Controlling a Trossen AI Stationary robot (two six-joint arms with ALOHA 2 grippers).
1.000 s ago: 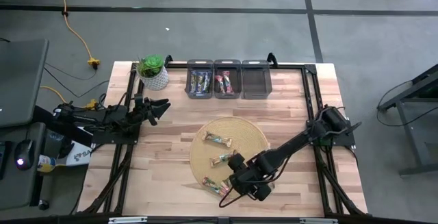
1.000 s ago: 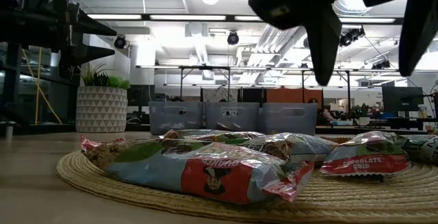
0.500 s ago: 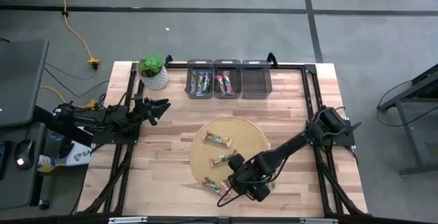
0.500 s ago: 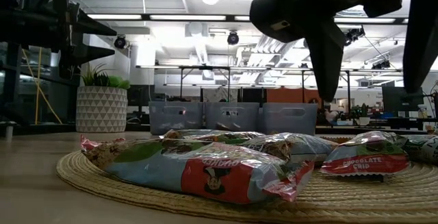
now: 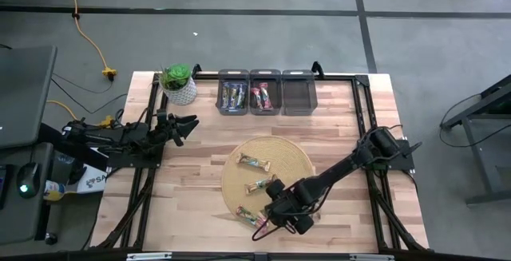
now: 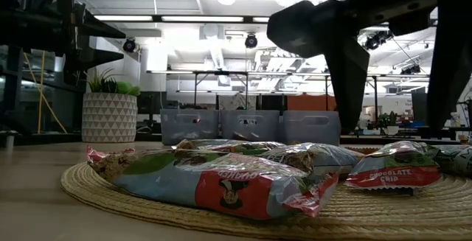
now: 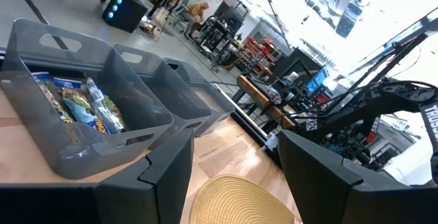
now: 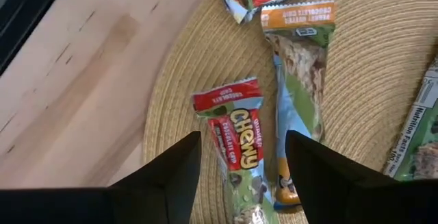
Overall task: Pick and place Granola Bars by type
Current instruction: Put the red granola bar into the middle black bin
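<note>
Several granola bars lie flat on the round straw mat (image 5: 267,179). My right gripper (image 5: 264,227) hangs open over the mat's near edge. In the right wrist view, its fingers stand on either side of a red-wrapped Chewy bar (image 8: 236,136), above it and apart from it. A green and orange bar (image 8: 298,77) lies beside that one. The low view shows the right gripper (image 6: 394,75) above a red bar (image 6: 394,172). My left gripper (image 5: 188,123) waits open near the table's left side, pointing at the grey bins (image 7: 75,118).
Three grey bins stand in a row at the far edge: the left one (image 5: 233,95) holds dark blue bars, the middle one (image 5: 265,95) holds red bars, and the right one is (image 5: 299,93). A potted plant (image 5: 178,84) stands at the far left corner.
My right gripper has come down toward the bars at the mat's near edge, staying open. The bars have not moved.
</note>
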